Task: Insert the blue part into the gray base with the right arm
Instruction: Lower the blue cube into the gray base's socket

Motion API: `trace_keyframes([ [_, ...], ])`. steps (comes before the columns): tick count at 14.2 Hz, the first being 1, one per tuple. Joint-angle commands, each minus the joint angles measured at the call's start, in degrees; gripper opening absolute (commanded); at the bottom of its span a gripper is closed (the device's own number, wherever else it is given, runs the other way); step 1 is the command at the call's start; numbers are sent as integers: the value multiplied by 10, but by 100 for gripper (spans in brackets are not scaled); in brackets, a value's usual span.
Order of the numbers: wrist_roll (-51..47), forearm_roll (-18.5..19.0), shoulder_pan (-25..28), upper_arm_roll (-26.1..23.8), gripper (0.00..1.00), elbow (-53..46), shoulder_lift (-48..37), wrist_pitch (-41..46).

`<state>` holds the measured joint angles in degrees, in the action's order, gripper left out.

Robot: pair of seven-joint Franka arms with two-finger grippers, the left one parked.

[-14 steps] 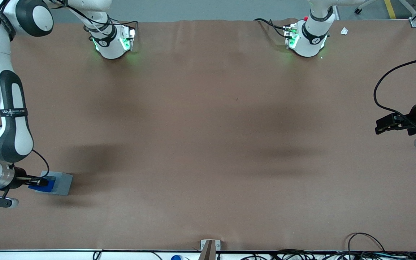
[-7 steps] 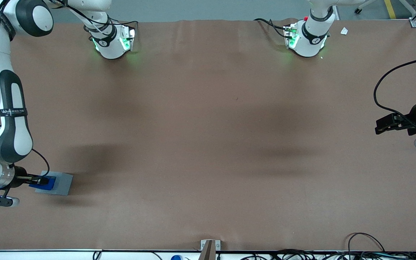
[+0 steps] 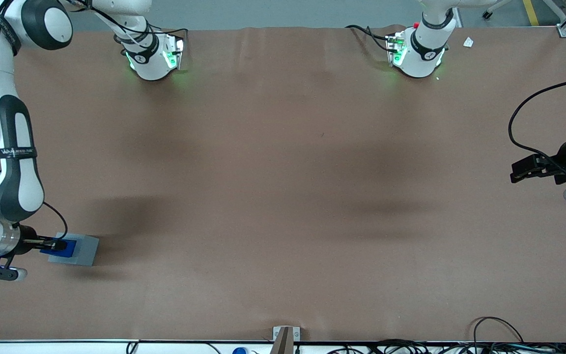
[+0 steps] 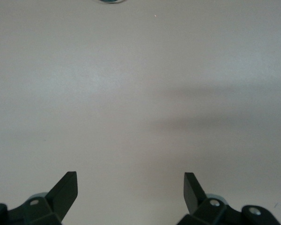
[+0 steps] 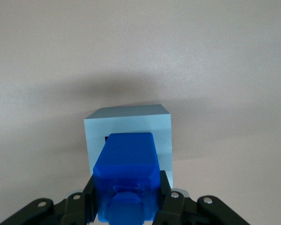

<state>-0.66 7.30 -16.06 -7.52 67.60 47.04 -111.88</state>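
Note:
The gray base (image 3: 80,249) sits on the brown table at the working arm's end, near the front camera. The blue part (image 3: 66,249) is held over its top, its lower end at the base's recess. My right gripper (image 3: 58,244) is shut on the blue part, reaching straight down from the white right arm (image 3: 15,162). In the right wrist view the blue part (image 5: 126,176) is clamped between the black fingers (image 5: 166,187), with the gray base (image 5: 127,123) directly under it and a sliver of dark recess showing at the part's tip.
The brown table (image 3: 283,196) stretches wide toward the parked arm's end. Two arm bases with green lights (image 3: 153,56) (image 3: 418,51) stand farthest from the front camera. Cables (image 3: 489,339) lie along the table's near edge.
The blue part and my gripper have hardly moved over the gray base. The base has not moved.

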Motion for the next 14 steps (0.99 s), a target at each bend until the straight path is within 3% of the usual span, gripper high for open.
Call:
trace_keyframes([
  [1,7,-2,-9,-8,0,-11,4,7],
  [14,6,-5,-9,-8,0,-12,10,7],
])
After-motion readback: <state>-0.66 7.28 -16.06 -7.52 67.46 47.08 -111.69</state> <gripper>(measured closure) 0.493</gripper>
